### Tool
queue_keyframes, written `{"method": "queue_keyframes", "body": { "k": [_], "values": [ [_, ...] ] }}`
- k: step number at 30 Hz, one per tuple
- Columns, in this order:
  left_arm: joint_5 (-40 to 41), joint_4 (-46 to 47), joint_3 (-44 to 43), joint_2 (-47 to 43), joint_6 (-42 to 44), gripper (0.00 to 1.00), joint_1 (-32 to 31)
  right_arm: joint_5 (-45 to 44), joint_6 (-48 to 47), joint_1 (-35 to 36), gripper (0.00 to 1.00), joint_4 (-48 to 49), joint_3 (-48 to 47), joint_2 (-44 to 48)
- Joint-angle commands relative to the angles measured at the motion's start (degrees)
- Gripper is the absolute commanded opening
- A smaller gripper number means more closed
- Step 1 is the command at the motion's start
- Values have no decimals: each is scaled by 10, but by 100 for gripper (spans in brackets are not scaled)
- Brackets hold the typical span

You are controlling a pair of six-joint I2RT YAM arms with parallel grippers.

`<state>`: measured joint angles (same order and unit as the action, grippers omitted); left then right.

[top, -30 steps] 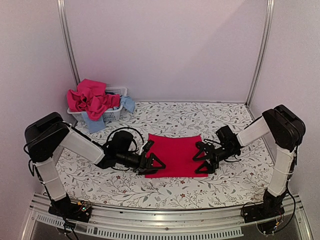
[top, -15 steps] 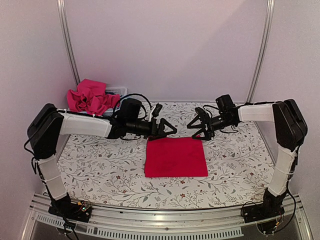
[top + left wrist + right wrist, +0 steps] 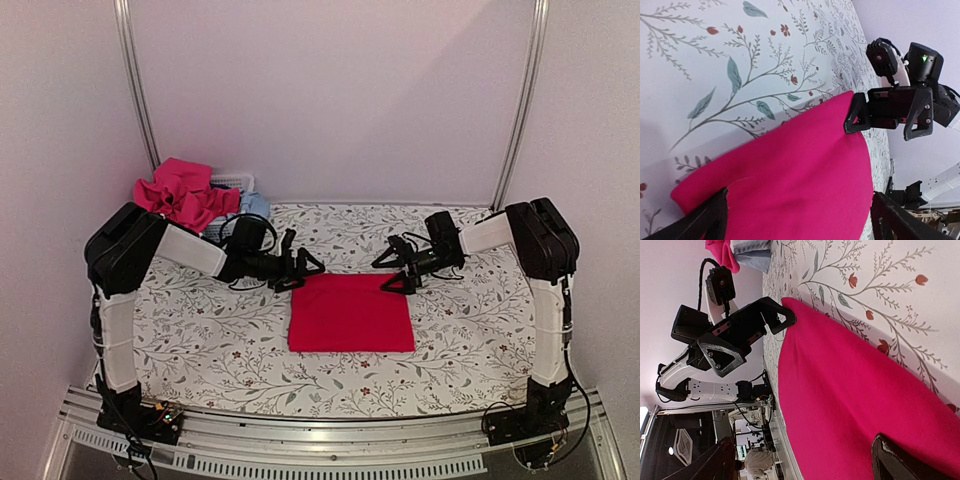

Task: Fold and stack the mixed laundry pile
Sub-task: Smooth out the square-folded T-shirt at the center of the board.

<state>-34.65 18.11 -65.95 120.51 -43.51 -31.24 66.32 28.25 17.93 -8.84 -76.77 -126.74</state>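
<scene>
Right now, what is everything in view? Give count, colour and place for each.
red cloth: one, bright red, folded flat at the table's middle
pink-red garments: a heap, count unclear, piled on the basket at the far left
light blue cloth: at least one, at the basket's right side
basket: one, white slatted, far left corner
table cover: one, white with leaf and flower print, under everything
left fingers: two, black, open, at the red cloth's far left corner
right fingers: two, black, open, at its far right corner
</scene>
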Motion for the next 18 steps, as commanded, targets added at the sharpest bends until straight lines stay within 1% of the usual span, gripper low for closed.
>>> {"method": "queue_keyframes", "body": {
  "k": [1, 3, 5, 7, 9, 13, 18],
  "values": [
    [60, -63, 21, -64, 65, 100, 21, -52, -2, -26, 94, -23, 24, 23],
    [108, -97, 21, -119, 119, 100, 4, -54, 0, -30, 94, -41, 20, 85],
    [170, -127, 16, -169, 185, 100, -31, -62, 1, -33, 95, -61, 25, 129],
    [226, -151, 9, -198, 254, 100, -76, -70, -1, -33, 94, -78, 49, 172],
    [263, -159, 8, -212, 318, 100, -122, -82, -4, -36, 94, -94, 84, 207],
    [321, -148, 0, -206, 428, 98, -217, -93, -3, -47, 94, -101, 170, 276],
    [345, -143, -44, -134, 522, 85, -307, -94, 8, -71, 94, -97, 256, 329]
  ]
}}
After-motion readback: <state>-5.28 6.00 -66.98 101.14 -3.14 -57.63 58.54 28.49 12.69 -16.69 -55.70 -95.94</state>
